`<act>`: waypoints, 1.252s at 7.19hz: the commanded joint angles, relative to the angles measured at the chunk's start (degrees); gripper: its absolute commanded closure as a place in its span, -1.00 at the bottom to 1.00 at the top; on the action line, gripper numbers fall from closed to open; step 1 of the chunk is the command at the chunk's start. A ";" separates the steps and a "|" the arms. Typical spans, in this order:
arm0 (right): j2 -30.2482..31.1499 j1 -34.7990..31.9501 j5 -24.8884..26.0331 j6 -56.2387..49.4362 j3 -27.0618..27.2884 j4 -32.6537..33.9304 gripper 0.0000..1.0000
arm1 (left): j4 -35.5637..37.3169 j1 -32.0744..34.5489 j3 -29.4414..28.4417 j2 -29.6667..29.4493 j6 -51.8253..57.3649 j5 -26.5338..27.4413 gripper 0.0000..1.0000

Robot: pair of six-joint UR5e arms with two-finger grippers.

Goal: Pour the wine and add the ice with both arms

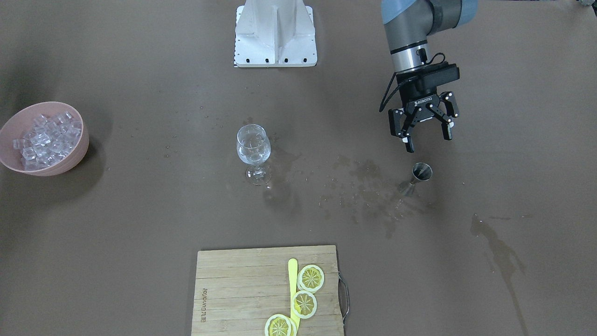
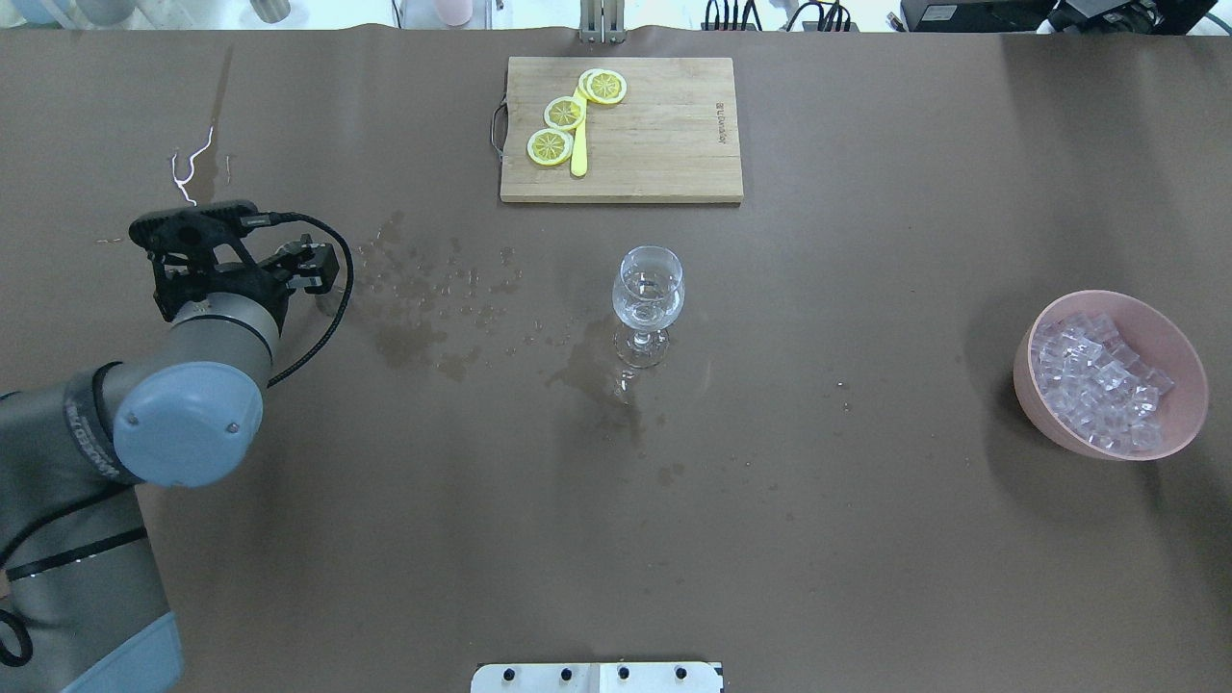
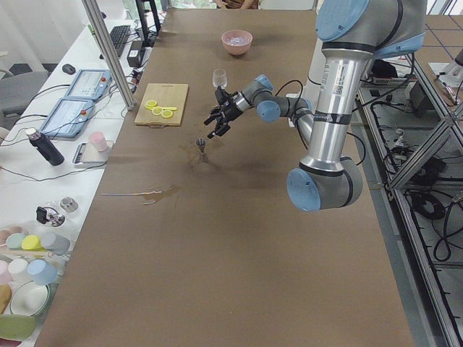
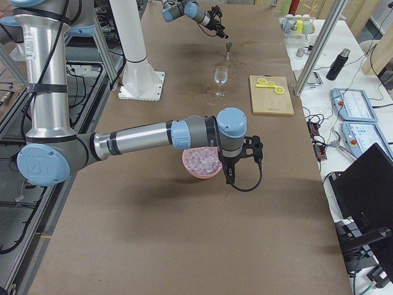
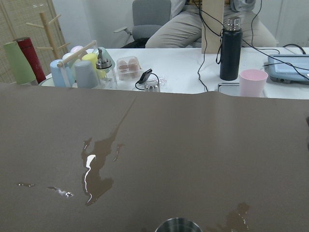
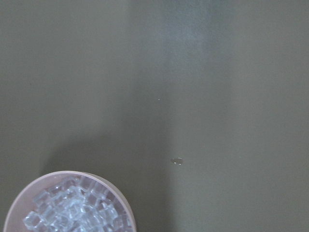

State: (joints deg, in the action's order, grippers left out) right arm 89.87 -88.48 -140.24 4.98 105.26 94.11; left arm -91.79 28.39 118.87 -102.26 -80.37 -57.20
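A wine glass (image 1: 253, 148) with a little clear wine in it stands mid-table; it also shows in the overhead view (image 2: 648, 294). A pink bowl (image 1: 80, 154) holds many clear ice cubes (image 1: 45, 136). A small metal jigger (image 1: 421, 171) stands upright on the table. My left gripper (image 1: 428, 140) is open and empty, just above and behind the jigger. The jigger's rim (image 5: 177, 225) shows at the bottom of the left wrist view. My right gripper (image 4: 229, 177) hangs by the bowl's (image 4: 202, 165) near rim, and it is open.
A wooden cutting board (image 1: 233, 289) carries lemon slices (image 1: 311, 278) and a yellow knife. The white pedestal (image 1: 275, 32) stands at the robot's side. Wet spots (image 1: 364, 186) lie between glass and jigger. A puddle (image 1: 499, 252) lies beyond the jigger.
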 commanded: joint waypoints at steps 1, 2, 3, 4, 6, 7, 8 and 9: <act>0.04 4.61 -0.29 3.81 5.64 -0.07 -1.00 | -0.14 10.49 1.98 -0.39 10.45 -16.54 -0.96; 0.04 6.81 -0.21 5.20 6.87 -0.25 -1.00 | -0.23 16.72 0.32 -1.53 18.94 -22.89 -0.96; 0.04 9.44 0.32 8.44 8.28 -0.25 -1.00 | 0.03 23.40 -2.57 -3.37 26.86 -32.78 -0.96; 0.21 11.55 1.45 8.73 9.07 -1.20 -1.00 | -0.58 28.25 -6.86 -3.73 34.33 -41.76 -0.96; 4.75 17.70 6.01 8.65 9.08 -10.21 -1.00 | 0.11 34.70 -11.11 -5.75 42.38 -48.07 -0.96; 7.83 21.03 9.77 8.82 9.00 -15.31 -1.00 | 0.82 36.02 -12.95 -7.15 42.41 -48.26 -0.96; 8.91 22.89 10.42 8.82 8.82 -16.67 -1.00 | 0.74 36.03 -13.92 -7.51 42.41 -48.35 -0.96; 9.09 24.91 11.73 8.65 8.65 -16.68 -1.00 | 0.30 36.03 -14.11 -7.43 42.41 -48.27 -0.96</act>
State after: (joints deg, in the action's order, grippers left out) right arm 98.00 -66.27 -130.27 13.74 114.11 78.69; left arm -91.24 64.13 105.50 -109.45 -38.17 -105.31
